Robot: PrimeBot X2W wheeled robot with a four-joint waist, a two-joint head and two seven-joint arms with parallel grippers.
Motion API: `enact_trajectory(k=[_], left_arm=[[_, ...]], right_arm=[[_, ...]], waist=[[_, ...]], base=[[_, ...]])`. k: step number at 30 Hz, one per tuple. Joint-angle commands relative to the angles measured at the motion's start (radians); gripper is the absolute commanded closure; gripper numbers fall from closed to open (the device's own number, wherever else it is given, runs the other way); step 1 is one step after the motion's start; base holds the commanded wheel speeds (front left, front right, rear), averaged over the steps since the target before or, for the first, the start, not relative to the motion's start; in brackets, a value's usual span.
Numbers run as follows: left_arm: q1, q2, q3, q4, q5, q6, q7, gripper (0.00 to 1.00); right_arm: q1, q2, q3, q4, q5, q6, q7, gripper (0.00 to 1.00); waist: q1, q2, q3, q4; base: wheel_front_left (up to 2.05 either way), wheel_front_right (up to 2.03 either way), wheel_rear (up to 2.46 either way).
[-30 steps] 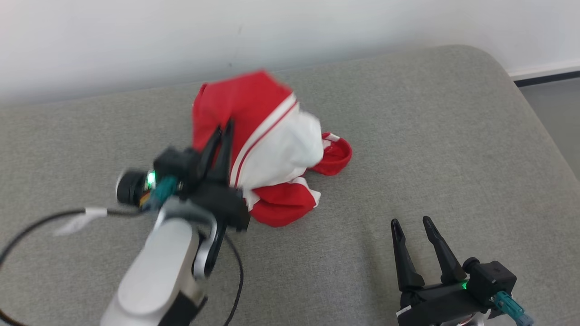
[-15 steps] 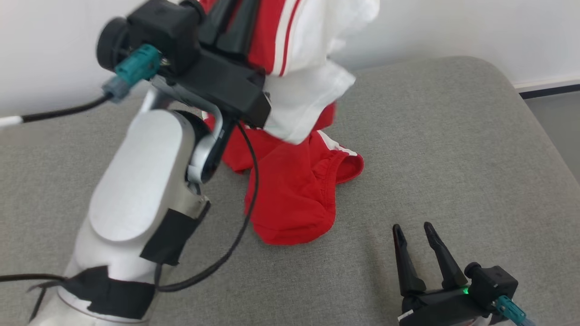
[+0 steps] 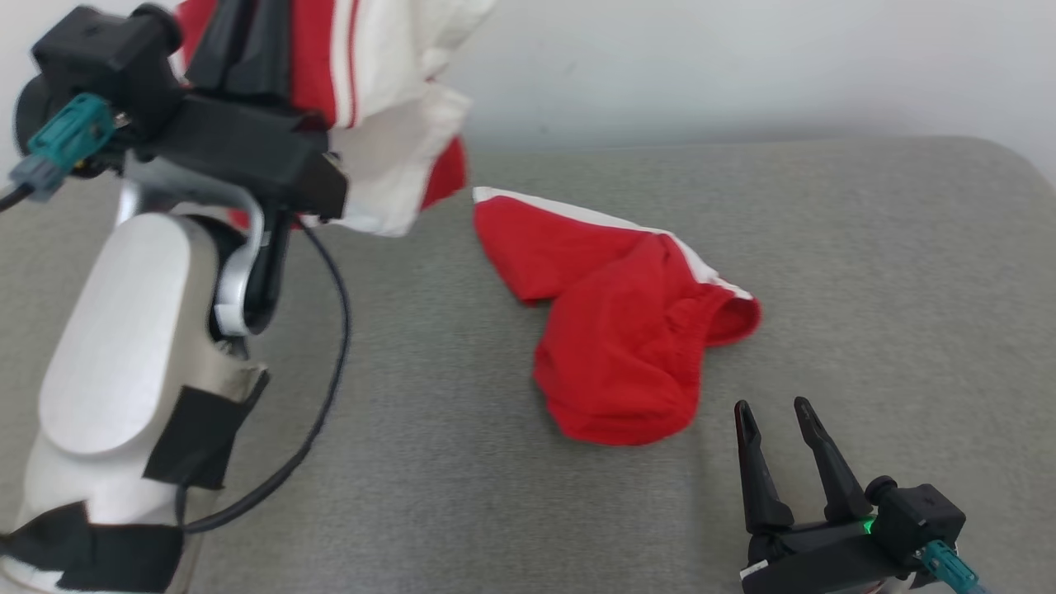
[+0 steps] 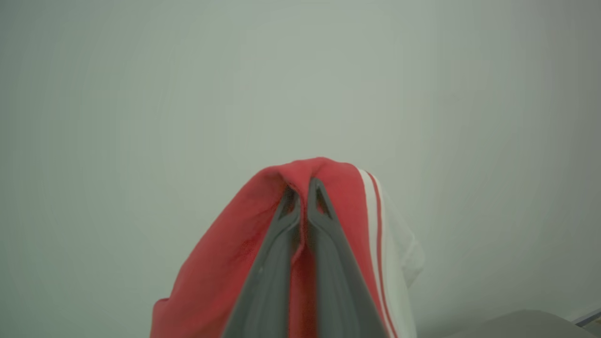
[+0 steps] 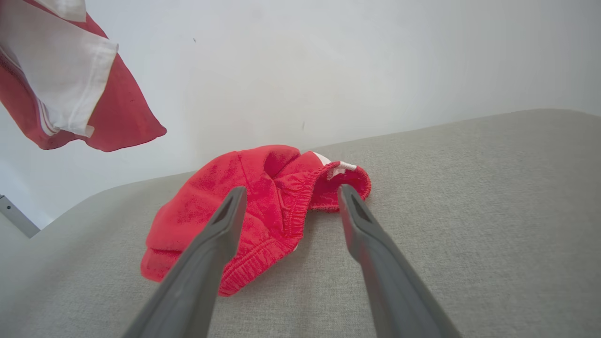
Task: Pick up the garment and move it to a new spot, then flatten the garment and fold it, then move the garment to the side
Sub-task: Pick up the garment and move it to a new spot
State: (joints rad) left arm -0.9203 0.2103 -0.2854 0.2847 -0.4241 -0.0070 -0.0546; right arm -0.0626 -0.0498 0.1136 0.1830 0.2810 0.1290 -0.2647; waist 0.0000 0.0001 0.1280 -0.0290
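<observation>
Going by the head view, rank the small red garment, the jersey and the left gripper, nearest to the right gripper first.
1. Small red garment, lying just ahead of the right gripper.
2. Jersey, hanging upper left.
3. Left gripper, shut on the jersey, farthest left.

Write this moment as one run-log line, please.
left gripper: shut on jersey, lifted | right gripper: open, empty | small red garment: on cushion

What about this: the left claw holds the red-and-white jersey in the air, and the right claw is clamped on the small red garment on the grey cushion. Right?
Not quite. The head view shows the right claw open and empty, short of the small red garment on the grey cushion. The left claw does hold the red-and-white jersey in the air.
</observation>
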Motion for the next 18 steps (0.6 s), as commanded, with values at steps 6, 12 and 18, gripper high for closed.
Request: enact_trajectory(k=[6,12,18], left_arm=[[0.076,0.065,0.060,0.040,-0.022,0.025,-0.024,1.00],[0.152,0.152,0.147,0.116,-0.043,0.051,-0.064,1.00],[0.203,0.243,0.222,0.199,-0.053,0.068,-0.117,1.00]], right_arm=[[-0.020,-0.001,0.015,-0.018,-0.022,0.003,-0.003,0.00],[-0.036,-0.001,0.036,-0.045,-0.038,0.003,-0.003,0.00],[-0.042,-0.001,0.053,-0.079,-0.057,0.003,-0.003,0.00]], waist=[[0.0000,-0.0001,0.004,0.135],[0.0000,-0.0001,0.024,0.151],[0.0000,-0.0001,0.054,0.139]], base=[[0.00,0.00,0.00],[0.00,0.00,0.00],[0.00,0.00,0.00]])
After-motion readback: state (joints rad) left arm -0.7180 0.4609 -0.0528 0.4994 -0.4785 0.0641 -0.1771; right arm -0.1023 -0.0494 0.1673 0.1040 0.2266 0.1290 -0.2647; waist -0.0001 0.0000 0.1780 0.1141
